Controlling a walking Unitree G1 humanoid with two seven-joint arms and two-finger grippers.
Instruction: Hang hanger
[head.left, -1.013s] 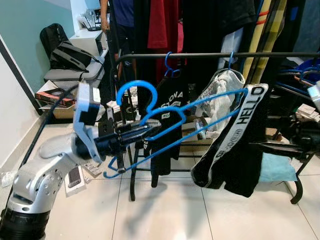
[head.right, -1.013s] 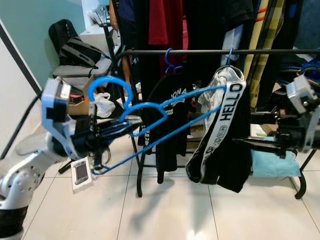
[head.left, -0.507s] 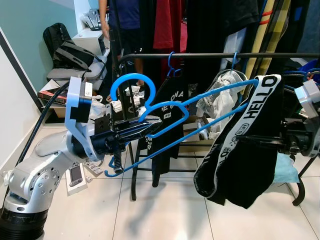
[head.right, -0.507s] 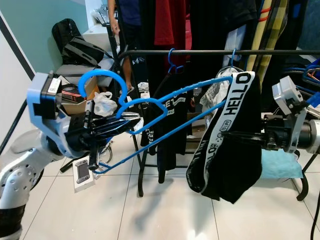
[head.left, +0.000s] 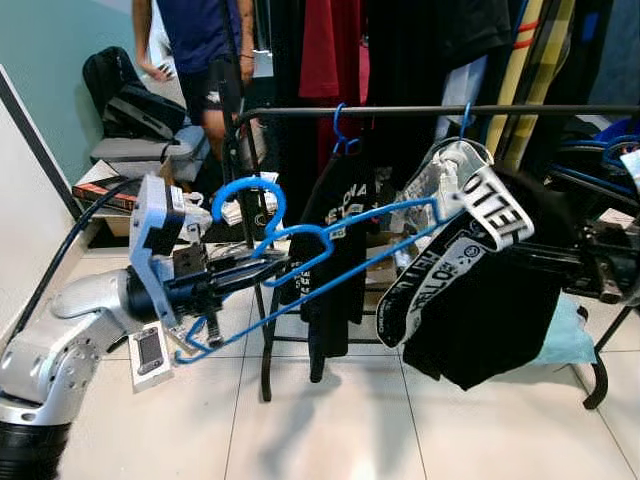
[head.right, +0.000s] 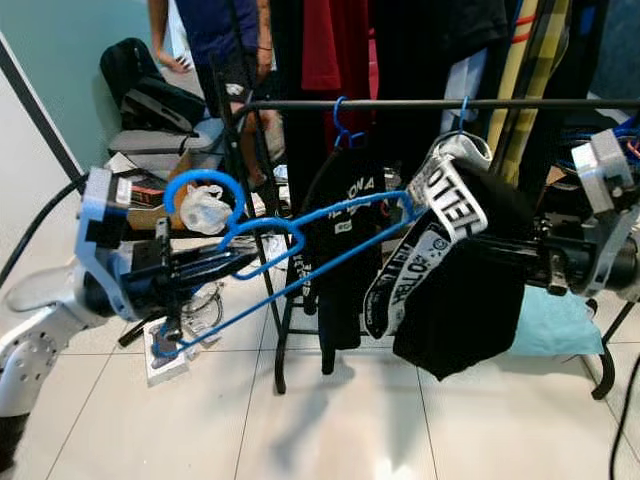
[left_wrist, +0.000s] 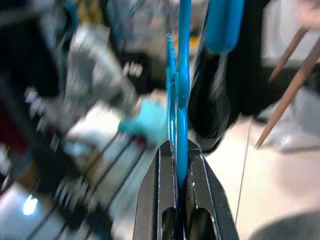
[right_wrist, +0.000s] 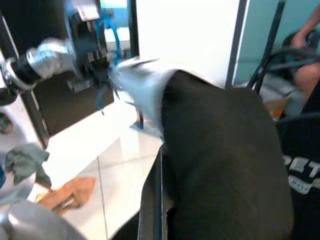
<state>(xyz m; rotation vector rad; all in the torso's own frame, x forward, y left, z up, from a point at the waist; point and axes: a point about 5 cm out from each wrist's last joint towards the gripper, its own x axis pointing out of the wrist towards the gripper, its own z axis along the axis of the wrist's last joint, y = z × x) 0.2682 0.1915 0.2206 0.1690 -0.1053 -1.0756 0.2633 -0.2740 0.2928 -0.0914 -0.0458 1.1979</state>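
While the blue hanger (head.left: 330, 255) is carried tilted, its hook (head.left: 245, 195) sits below and at about 8 o'clock of the black rail (head.left: 430, 110), not yet over it. Left gripper (head.left: 268, 268) is clamped on the hanger just under the hook; the left wrist view shows both black fingers (left_wrist: 159, 185) pinching the blue wire. Black garment with a white lettered waistband (head.left: 470, 290) is just off the hanger's far end, at about 3 o'clock of the left gripper. Right gripper (head.right: 535, 262) is pushed into that garment from the right; fabric hides its fingertips, so open or shut I cannot tell.

Rail already carries 2 blue hooks (head.left: 340, 125), with a dark shirt (head.left: 335, 230) below one and a light grey-white garment below the other. A person (head.left: 200, 50) stands behind the rack at 11 o'clock. A handheld device (head.left: 147, 352) lies on the floor tiles (head.left: 330, 420) under the left arm.

Judgement on the step:
- Lift the hook above rail height first, then bring it forward and lower onto a bare stretch of rail, left of the hung hooks.
- Level the hanger.
- Keep the right gripper supporting the fabric's weight until the hook seats.
- Risk: hook snagging hung shirts.
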